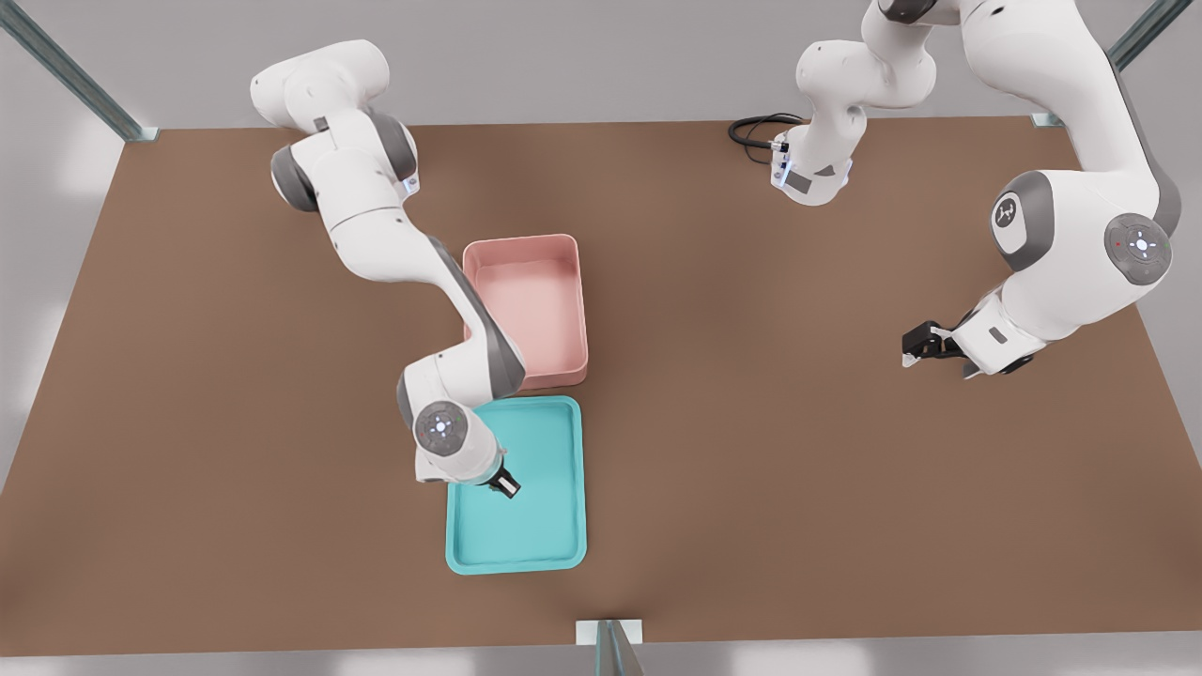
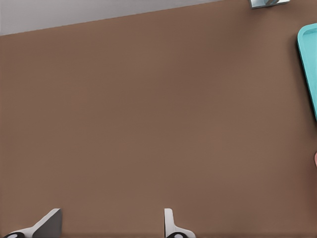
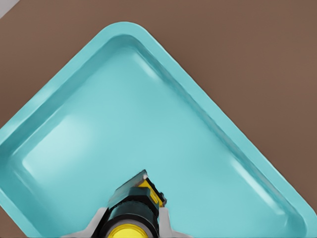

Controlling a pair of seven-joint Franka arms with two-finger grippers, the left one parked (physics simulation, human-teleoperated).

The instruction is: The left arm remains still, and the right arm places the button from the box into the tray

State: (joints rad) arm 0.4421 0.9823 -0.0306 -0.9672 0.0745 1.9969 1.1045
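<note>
Button (image 3: 132, 218), yellow round cap, pinched in hand (image 1: 505, 484) over glossy teal tray (image 1: 562, 526).

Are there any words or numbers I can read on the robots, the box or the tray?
No words or numbers can be read anywhere.
Logo: a white sign on the parked arm's grey elbow cap, a shape and not letters.
Box: plain pink, no label.
Tray: plain teal, no label.
Button: yellow cap, no writing, held by the gripper over the tray.
</note>
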